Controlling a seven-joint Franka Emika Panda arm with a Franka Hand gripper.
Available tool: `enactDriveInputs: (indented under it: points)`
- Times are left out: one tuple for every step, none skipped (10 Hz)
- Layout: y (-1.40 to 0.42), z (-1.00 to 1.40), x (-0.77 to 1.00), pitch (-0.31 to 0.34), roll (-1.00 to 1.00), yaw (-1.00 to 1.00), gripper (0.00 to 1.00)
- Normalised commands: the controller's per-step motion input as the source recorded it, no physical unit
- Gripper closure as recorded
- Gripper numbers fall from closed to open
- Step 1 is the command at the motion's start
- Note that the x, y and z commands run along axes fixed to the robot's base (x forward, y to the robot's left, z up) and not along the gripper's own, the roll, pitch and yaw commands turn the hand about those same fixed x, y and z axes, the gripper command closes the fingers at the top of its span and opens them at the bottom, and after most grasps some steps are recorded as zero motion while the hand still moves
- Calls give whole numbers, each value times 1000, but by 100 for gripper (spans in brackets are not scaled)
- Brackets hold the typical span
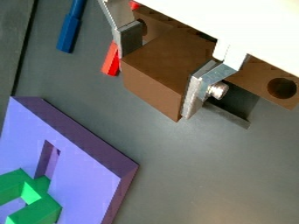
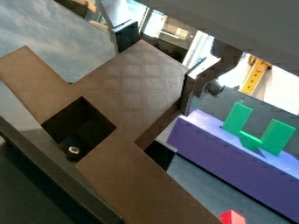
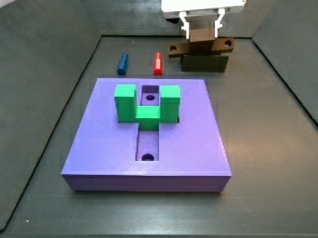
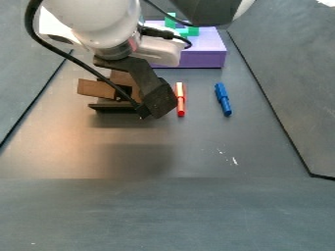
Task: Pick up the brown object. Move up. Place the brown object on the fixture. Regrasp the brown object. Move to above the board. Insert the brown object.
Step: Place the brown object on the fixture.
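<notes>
Gripper [image 3: 200,33] down at the far end of the floor, at 12 o'clock from the board [image 3: 87,149] in a side view, directly over the fixture [image 3: 206,63]. 2 silver fingers [image 1: 205,81] closed flat against opposite faces of the raised middle block of the brown object [image 1: 163,74] in a wrist view, nothing else between them; jaws only as wide as that block. Same grip seen close in a wrist view, where a finger [image 2: 201,80] presses the side of the brown object [image 2: 128,87]; square recess with a small round hole visible beside it. Brown object [image 3: 203,46] lying across the top of the fixture, bar ends sticking out on both sides of the fingers; round hole near 1 end visible in a wrist view. Whether the bar rests fully on the holder or sits just above it, cannot tell.

In a side view, gripper [image 4: 128,72] and brown object [image 4: 102,91] over the fixture [image 4: 120,108], well apart from the board [image 4: 207,54].

Green block [image 3: 145,102] standing on the purple board, straddling the central groove. Red pen [image 3: 159,63] and blue pen [image 3: 123,63] lying at 9 o'clock from the fixture, red nearer to it.
</notes>
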Motion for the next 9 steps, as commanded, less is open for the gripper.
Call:
enactDriveInputs:
  points:
    - [-43, -240, 186, 0, 0, 0, 100]
    - [-83, -203, 257, 0, 0, 0, 100]
    - [-43, -226, 334, 23, 3, 0, 100]
    - [0, -243, 460, 57, 29, 0, 100]
    - [0, -231, 551, 66, 37, 0, 100]
    - [0, -226, 583, 109, 77, -17, 100]
    - [0, -240, 511, 126, 111, -51, 100]
    - [0, -229, 491, 180, 197, -83, 100]
    - [0, -234, 389, 186, 234, -143, 100]
